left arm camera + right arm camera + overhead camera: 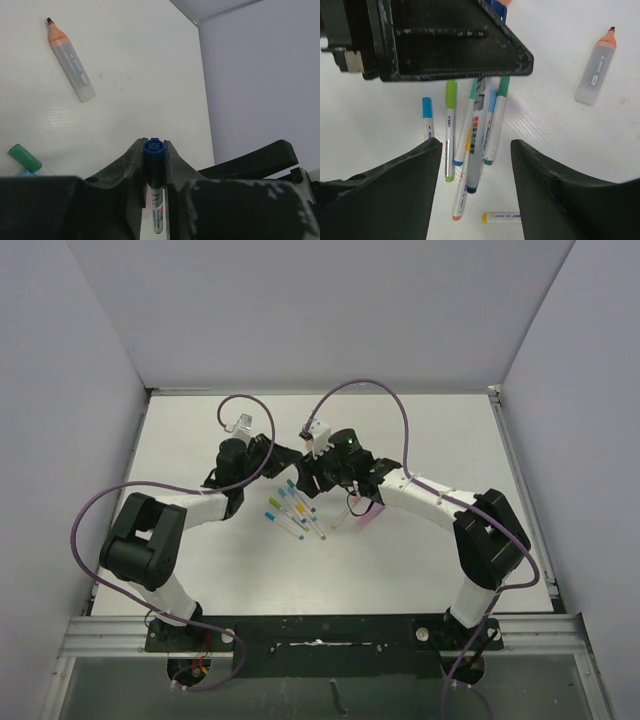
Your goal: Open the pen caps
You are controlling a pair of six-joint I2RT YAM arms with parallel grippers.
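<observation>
The blue pen cap [152, 148] is pinched between the left hand's [153, 143] tips, with an uncapped orange pen [70, 65] on the bench [125, 60] at its 10 o'clock. The right hand [476, 150] gapes wide and empty. It should clamp the barrel [157, 215] firmly, then pull straight along its axis.

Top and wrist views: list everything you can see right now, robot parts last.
capped pens: at least six, overlap hides the exact count; white barrels with blue, green, teal, yellow and orange ends; piled on the table under the right claw
blue-capped pen: one; white barrel, blue cap; gripped in the left claw
orange marker: one; pale barrel, orange tip bare; lying apart from the pile
table: one; white; beneath everything
left claw: one; black; shut on the blue-capped pen
right claw: one; black; open above the pile
</observation>
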